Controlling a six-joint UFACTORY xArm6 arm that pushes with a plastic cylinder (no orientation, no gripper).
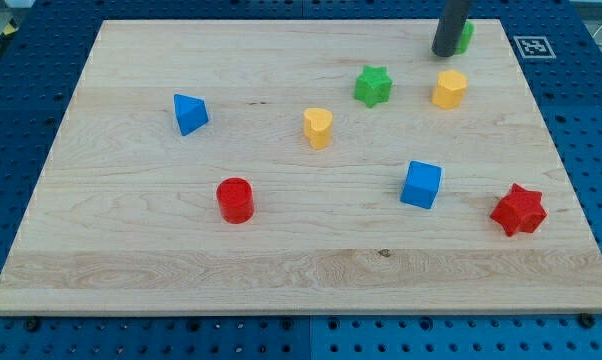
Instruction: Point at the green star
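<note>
Standing at the view's top right, my tip (446, 53) — a bare rod end effector, grasping nothing — touches a partly hidden green block (466, 36). The green star (373, 86) lies apart, lower left, beside a yellow block (449, 89) on the surface (131, 270).

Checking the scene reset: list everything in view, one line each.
wooden board: 1, light wood, fills the view
green star: 1, green, upper middle-right
yellow hexagonal block: 1, yellow, right of the star
yellow heart: 1, yellow, centre
blue triangular block: 1, blue, upper left
red cylinder: 1, red, lower left of centre
blue cube: 1, blue, lower right
red star: 1, red, far right
green block: 1, green, top right, mostly hidden behind the rod
my tip: 1, dark rod end, top right, apart from the green star
</note>
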